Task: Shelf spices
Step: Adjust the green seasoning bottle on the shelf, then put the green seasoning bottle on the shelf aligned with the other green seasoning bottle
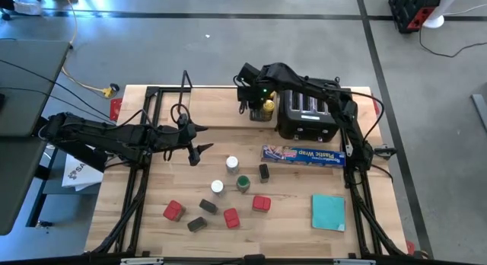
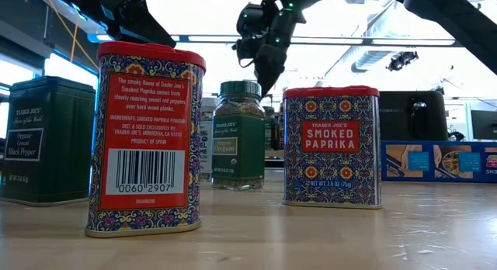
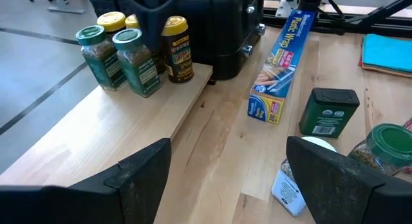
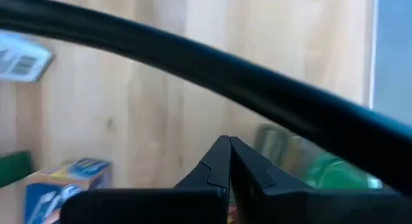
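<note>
Spices are seen split between two spots on the wooden table (image 1: 304,219): a small cluster of round jars (image 3: 132,47), two green-lidded and others yellow-lidded, is stood on the light-wood shelf (image 1: 217,109) just beside the black toaster (image 1: 307,113), while the remainder is scattered over the near half of the tabletop. Among the loose ones, three red tins (image 1: 173,211), several dark tins (image 1: 196,224), two white-lidded jars (image 1: 231,165) and a green-lidded jar (image 1: 243,183) can be counted from above. At table height, two smoked paprika tins (image 2: 332,146) are shown upright, with an oregano jar (image 2: 240,135) between and behind them and a dark green pepper tin (image 2: 46,140) off to one side. The left gripper (image 1: 199,142) is held above the table between the shelf and the loose spices, its fingers spread wide and nothing between them. The right gripper (image 1: 253,106) is positioned over the shelf by the jars, its fingers (image 4: 219,163) pressed together on nothing. A blue plastic-wrap box (image 1: 302,154) is laid in front of the toaster, and a teal square (image 1: 328,212) lies well apart, near the table's front.
</note>
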Motion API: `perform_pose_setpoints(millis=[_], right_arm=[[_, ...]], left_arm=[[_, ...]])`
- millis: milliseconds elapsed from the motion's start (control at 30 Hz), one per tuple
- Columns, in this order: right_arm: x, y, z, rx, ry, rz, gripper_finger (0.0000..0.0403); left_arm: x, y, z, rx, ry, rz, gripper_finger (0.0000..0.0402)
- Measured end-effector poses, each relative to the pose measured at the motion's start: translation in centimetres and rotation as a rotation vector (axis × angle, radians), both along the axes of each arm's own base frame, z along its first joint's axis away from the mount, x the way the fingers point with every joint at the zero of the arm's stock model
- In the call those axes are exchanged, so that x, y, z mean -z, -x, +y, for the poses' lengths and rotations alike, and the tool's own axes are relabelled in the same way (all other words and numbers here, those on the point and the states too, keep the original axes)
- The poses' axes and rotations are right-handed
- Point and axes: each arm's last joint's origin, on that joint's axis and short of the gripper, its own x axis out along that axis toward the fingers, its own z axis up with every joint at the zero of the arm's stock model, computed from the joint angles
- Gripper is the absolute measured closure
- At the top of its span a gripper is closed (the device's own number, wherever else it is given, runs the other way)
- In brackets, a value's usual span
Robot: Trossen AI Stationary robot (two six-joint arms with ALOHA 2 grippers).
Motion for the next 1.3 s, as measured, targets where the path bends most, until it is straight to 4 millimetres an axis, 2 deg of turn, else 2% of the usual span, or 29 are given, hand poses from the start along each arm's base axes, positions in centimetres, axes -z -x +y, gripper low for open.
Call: perform_pose_setpoints(millis=[133, 433, 733, 1133, 1300], right_arm=[[0.5, 0.2, -0.2, 0.025, 0.02, 0.048, 0.0401], [1.1, 0.8, -2.2, 0.101, 0.094, 0.105, 0.0401], [1.3, 1.0, -2.7, 0.102, 0.165, 0.146, 0.0401], [1.1, 0.8, -2.4, 0.071, 0.217, 0.151, 0.0401], [-1.0, 0.9, -0.4, 0.043, 0.239, 0.103, 0.0401]], left_arm=[[0.0, 0.0, 0.0, 0.0, 0.0, 0.0, 0.0098], [0.0, 0.0, 0.0, 0.0, 0.0, 0.0, 0.0098], [0.0, 0.0, 0.0, -0.001, 0.0, 0.002, 0.0098], [0.0, 0.0, 0.0, -0.001, 0.0, 0.002, 0.0098], [0.0, 0.0, 0.0, -0.005, -0.001, 0.001, 0.0098]])
